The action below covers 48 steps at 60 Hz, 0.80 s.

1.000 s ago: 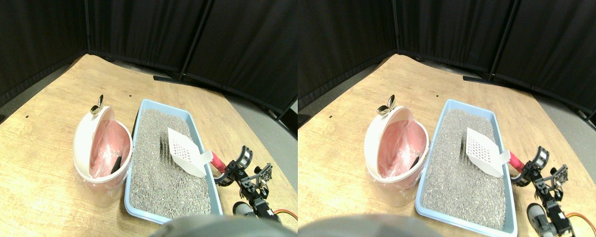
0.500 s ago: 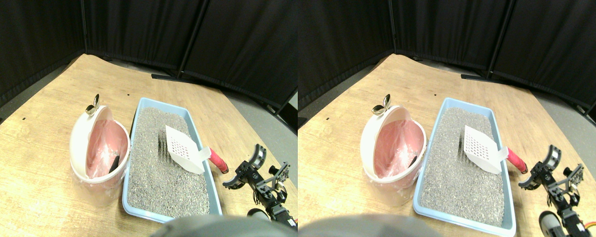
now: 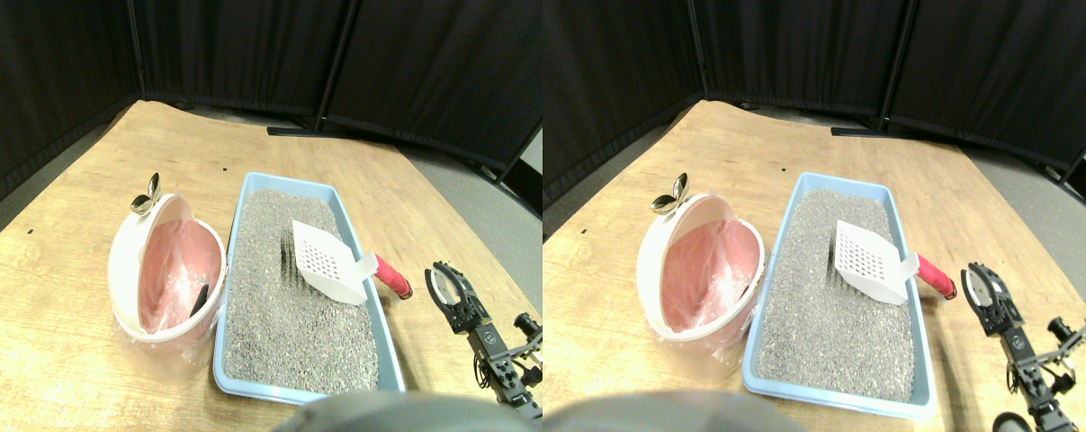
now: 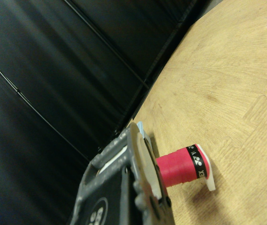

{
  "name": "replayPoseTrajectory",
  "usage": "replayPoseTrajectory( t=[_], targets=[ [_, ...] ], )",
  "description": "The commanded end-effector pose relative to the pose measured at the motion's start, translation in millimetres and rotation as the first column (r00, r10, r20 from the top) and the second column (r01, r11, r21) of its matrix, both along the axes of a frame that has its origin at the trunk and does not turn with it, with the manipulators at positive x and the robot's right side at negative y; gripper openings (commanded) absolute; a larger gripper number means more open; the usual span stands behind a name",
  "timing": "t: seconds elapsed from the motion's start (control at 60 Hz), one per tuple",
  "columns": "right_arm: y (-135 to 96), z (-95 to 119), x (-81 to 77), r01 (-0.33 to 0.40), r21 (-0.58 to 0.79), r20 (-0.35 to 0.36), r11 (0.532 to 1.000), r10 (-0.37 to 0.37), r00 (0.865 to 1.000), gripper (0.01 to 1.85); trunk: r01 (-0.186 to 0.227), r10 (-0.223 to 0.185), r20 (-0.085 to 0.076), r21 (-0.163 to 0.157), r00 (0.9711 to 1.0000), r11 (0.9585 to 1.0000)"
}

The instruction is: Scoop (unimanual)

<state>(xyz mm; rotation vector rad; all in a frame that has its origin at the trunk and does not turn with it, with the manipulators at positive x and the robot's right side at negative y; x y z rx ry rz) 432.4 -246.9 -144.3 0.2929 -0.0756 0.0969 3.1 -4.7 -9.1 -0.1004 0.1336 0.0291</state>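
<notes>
A white slotted scoop (image 3: 327,261) lies on the grey litter in the light blue tray (image 3: 283,178). Its red wrapped handle (image 3: 391,276) sticks out over the tray's right rim. My right gripper (image 3: 445,286) hovers to the right of the handle's end, a short gap away, touching nothing. In the wrist view the handle's (image 4: 182,166) red end with its white cap shows just past the dark jaw frame, lying free above the wooden table.
A white bin (image 3: 121,261) lined with a pink bag stands against the tray's left side, with a small dark thing (image 3: 199,300) inside and a metal clip (image 3: 145,193) on its rim. Black curtain panels (image 3: 237,54) close off the back. A grey floor strip (image 3: 480,211) runs at right.
My gripper has drawn back from the end of the red handle toward the lower right and has turned. The scoop stays where it lay in the tray. The whole picture has shifted with the camera.
</notes>
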Motion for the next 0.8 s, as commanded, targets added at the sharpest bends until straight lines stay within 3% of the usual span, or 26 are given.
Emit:
replayPoseTrajectory(
  t=[0.017,0.333,0.8],
  targets=[
    [-0.3,9.1,-3.4,0.012,-0.018,0.069,1.0,-0.011,0.998,0.06,0.024,-0.024,0.032,-0.003,0.9992,0.9997],
    [-6.8,12.5,-21.2,0.034,-0.071,0.077,0.997,-0.028,0.997,0.06,0.073,-0.074,0.033,0.033,0.9967,0.9968],
    [-4.5,13.4,-30.8,0.03,-0.082,0.052,0.996,-0.026,0.998,0.06,0.091,-0.092,0.028,0.051,0.9953,0.9946]
  ],
)
